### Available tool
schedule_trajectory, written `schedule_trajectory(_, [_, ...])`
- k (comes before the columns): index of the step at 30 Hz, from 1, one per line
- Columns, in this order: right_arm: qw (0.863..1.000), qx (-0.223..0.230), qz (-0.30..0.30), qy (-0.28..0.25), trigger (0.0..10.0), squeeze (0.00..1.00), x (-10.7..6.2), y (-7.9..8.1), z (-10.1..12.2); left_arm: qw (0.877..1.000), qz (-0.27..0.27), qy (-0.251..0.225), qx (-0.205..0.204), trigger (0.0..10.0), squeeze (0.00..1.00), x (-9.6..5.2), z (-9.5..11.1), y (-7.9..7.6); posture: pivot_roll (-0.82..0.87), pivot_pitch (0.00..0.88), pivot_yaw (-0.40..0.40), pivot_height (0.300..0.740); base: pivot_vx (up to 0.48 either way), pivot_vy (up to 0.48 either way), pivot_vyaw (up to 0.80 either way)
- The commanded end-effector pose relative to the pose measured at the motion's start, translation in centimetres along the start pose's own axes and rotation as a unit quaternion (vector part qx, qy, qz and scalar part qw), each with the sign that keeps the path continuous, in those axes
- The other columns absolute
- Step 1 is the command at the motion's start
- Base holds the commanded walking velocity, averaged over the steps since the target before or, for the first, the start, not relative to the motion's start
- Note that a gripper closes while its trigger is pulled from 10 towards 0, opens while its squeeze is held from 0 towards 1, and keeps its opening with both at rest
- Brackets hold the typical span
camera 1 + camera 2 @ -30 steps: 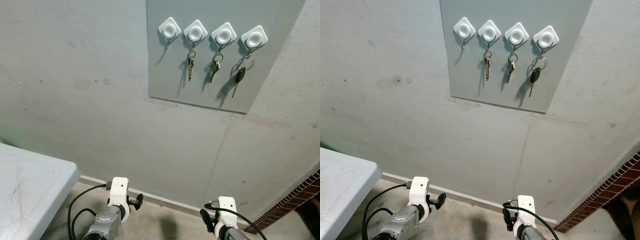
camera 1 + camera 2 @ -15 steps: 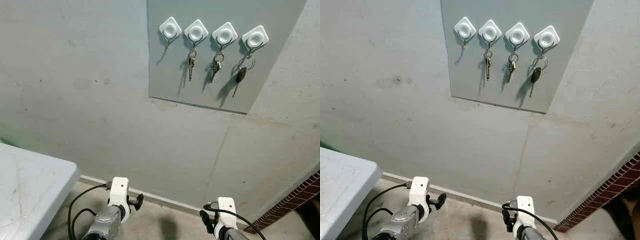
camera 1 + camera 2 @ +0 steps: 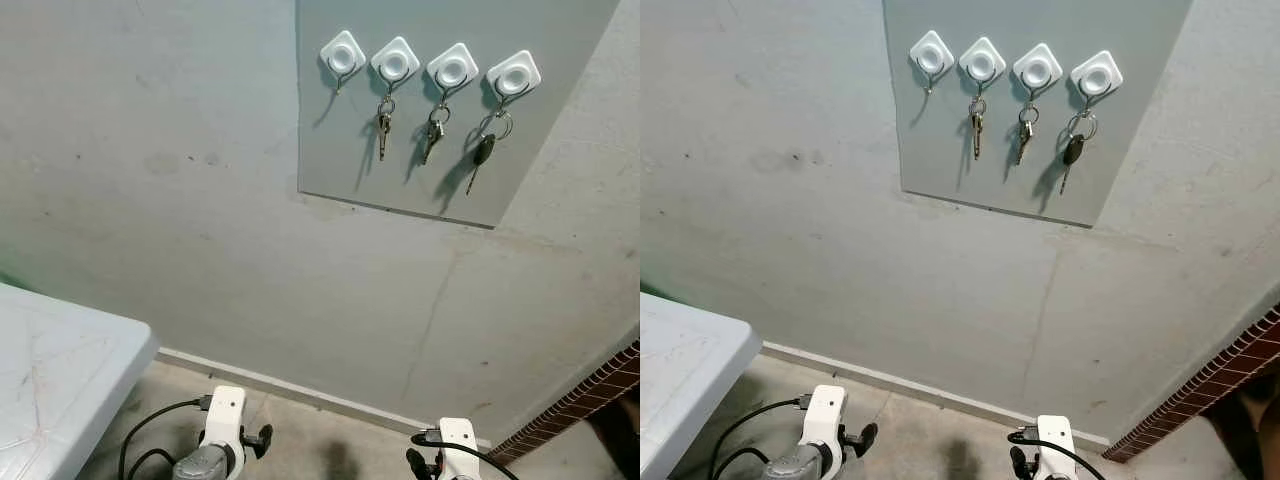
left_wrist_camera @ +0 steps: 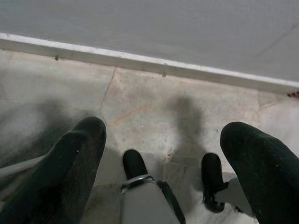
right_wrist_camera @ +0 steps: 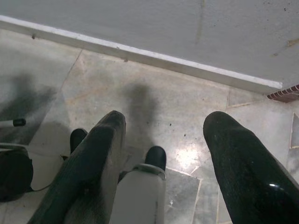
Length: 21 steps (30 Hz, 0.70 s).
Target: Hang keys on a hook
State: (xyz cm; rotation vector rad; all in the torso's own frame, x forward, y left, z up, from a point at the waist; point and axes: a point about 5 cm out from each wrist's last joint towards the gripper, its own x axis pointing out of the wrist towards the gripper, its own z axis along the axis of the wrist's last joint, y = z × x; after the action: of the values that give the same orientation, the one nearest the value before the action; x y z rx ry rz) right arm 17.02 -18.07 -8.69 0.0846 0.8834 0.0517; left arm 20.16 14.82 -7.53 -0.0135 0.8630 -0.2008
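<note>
Now both arms have sunk lower; the left gripper and right gripper hang spread and empty, far below the keys hanging on hooks.

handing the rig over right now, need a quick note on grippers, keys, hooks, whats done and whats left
Left gripper: open, holding nothing, low over the floor near the wall.
Right gripper: open, holding nothing, also low over the floor.
Four white hooks sit in a row on the grey panel. The leftmost hook is bare. The second hook holds a key set, the third hook holds keys, and the rightmost hook holds a black-headed key.
Done: three hooks filled.
Left: one bare hook. Neither gripper holds keys.
</note>
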Motion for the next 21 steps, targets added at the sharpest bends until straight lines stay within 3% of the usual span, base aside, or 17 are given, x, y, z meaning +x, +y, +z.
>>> schedule_trajectory(1, [1.000,-0.002,0.002,0.013,10.0,0.00,-0.1,0.0,-0.5,1.000,0.002,0.012,0.013,10.0,0.00,-0.1,-0.3,0.2,-0.10,0.000,-0.013,0.740,0.000,0.000,0.00])
schedule_trajectory(11, [1.000,0.013,0.004,0.019,10.0,0.00,0.1,0.6,-0.4,1.000,0.011,0.020,-0.016,10.0,0.00,-0.1,-0.9,-0.1,-0.10,0.000,-0.005,0.740,0.000,0.000,0.00])
schedule_trajectory(21, [0.999,0.013,0.011,0.032,10.0,0.00,0.0,1.2,-1.1,1.000,0.000,0.023,0.000,10.0,0.00,0.0,-0.9,-0.5,-0.10,0.000,-0.003,0.740,0.000,0.000,0.00])
